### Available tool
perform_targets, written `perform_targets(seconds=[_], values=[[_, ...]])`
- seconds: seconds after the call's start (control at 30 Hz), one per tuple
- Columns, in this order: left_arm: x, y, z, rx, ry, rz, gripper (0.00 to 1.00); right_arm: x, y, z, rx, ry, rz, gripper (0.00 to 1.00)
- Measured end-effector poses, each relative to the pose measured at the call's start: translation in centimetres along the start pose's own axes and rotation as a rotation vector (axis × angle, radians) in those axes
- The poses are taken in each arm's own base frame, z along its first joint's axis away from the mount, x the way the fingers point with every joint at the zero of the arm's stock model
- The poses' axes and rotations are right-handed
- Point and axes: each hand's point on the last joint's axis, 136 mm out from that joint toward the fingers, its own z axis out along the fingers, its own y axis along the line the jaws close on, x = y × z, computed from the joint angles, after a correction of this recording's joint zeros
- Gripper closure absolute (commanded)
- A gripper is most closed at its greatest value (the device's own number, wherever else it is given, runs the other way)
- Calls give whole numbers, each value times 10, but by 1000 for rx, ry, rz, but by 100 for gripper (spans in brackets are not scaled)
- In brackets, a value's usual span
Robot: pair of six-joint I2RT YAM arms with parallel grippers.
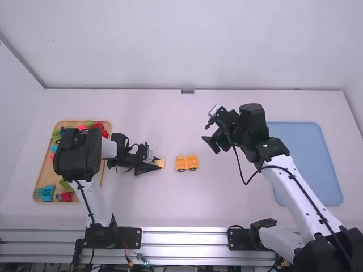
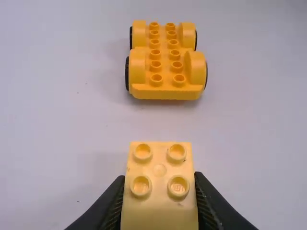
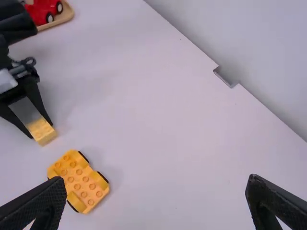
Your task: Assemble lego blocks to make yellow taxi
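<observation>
White tabletop is spreading out beneath both arms, with a wooden tray of mixed blocks lying along its left edge and a blue tray lying toward its right edge. Near the tabletop's middle, a yellow wheeled base is sitting upright, its studs facing up. A yellow block is waiting just beside it, on the side toward the tabletop's left edge, apart from the base.

The block is looking light, stiff and rather smooth, so it is probably going to suit a firm, level pinch on two opposite flat sides, leaving the studs free. It is hardly likely to break, though it could be twisting if pressed off-centre. The base, likely light too, is inviting a grip on its rigid body rather than its wheels, which may be rolling under a push.

The left gripper is clenching the block by its sides, the studded end showing between the fingers and pointing toward the base. The right gripper is holding nothing, its fingers standing wide apart; it is hovering to the right of the base, nearer the tabletop's far edge, with the base lying outside its grasp.
</observation>
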Motion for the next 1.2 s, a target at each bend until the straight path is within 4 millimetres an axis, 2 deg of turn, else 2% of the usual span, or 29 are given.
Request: perform_targets(seconds=[0.1, 0.27, 0.47, 0.6, 0.67, 0.8, 0.9, 1.2], values=[[-17, 0, -5, 8, -4, -12, 77, 13, 15, 14, -81, -6, -96, 1], [-55, 3, -12, -4, -26, 85, 76, 55, 48, 50, -259, -38, -195, 1], [-81, -11, 5, 26, -48, 209, 79, 93, 75, 73, -429, -115, -249, 1], [-84, -16, 25, 33, -56, 246, 86, 110, 86, 83, -517, -198, -278, 1], [-85, -15, 34, 13, -53, 249, 85, 115, 89, 89, -544, -244, -291, 1], [-86, -13, 49, -37, -34, 234, 86, 118, 93, 100, -567, -321, -315, 1], [-86, -22, 61, -44, -32, 186, 87, 119, 97, 111, -576, -363, -332, 1], [-70, -31, 62, -30, 22, -11, 94, 126, 113, 138, -590, -350, -317, 1]])
